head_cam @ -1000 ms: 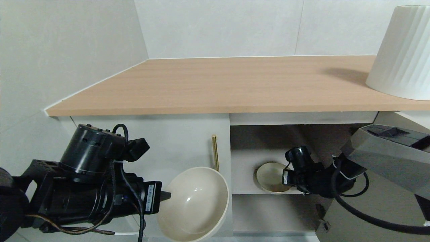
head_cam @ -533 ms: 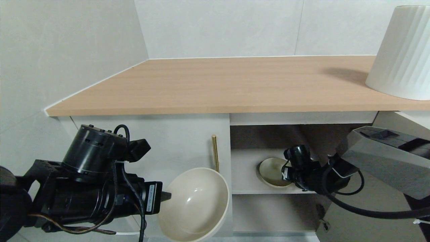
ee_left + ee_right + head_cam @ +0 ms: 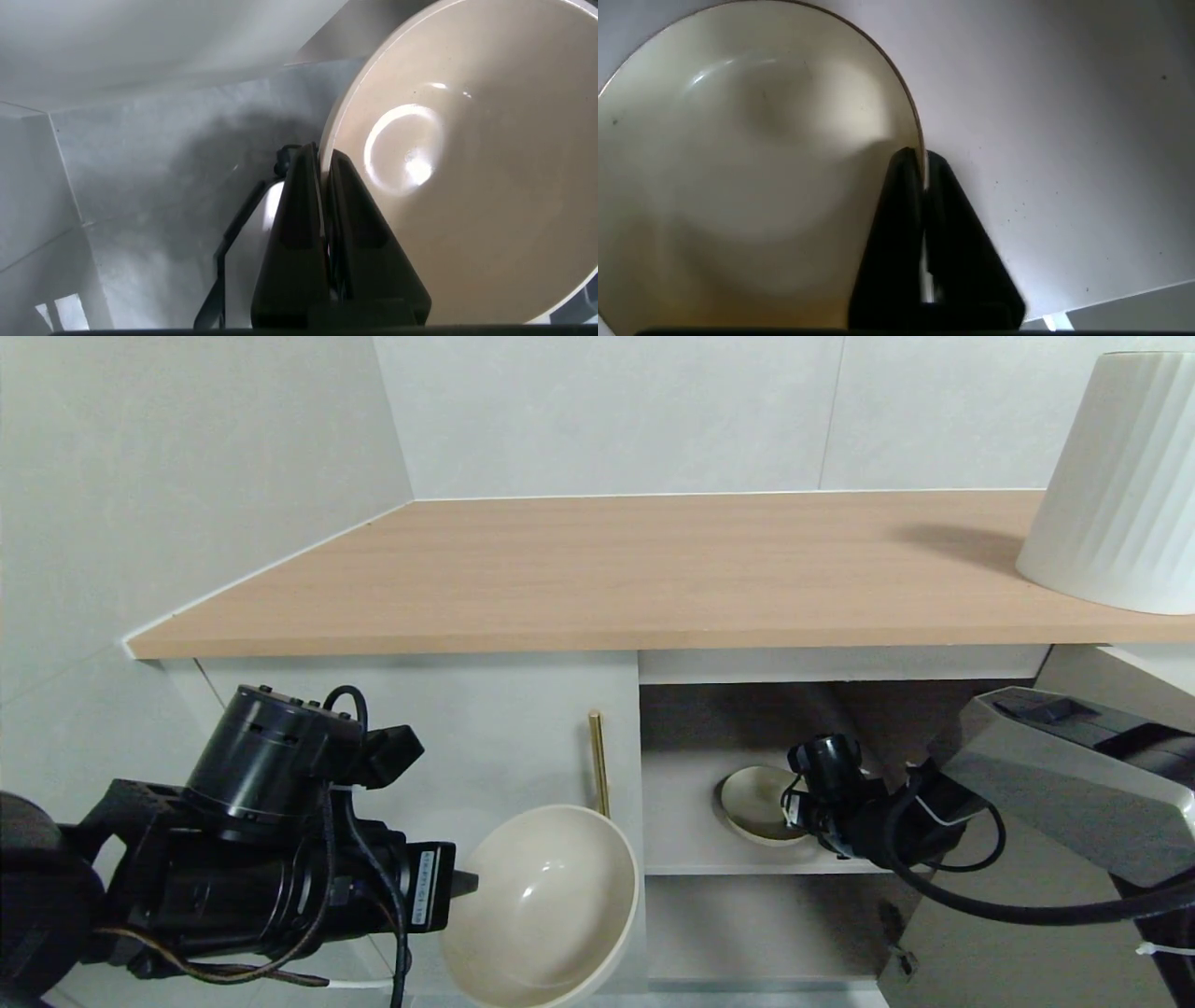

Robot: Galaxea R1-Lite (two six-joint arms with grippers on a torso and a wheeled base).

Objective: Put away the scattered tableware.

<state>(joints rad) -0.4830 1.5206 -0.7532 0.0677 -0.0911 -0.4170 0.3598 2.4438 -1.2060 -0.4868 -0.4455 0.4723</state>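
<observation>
— Where does the plate stand?

— Our right gripper [image 3: 801,814] is pinched on the rim of the small plate [image 3: 758,801]. That is inside the open cabinet, lower centre-right of the head view, over the middle shelf [image 3: 680,821]. The plate looks tilted, and we cannot tell whether it touches the shelf.

— How do we finish this well?

— We'd lower it until the underside rests flat and only then part the fingers. Then we back straight out, so we don't drag the rim.

— And our other arm?

— At lower left, our left gripper [image 3: 465,882] is clamped on the rim of the large bowl [image 3: 551,905]. The bowl is held on its side before the closed door, just under the gold handle [image 3: 597,756]. We'd hold it off that handle meanwhile.
</observation>
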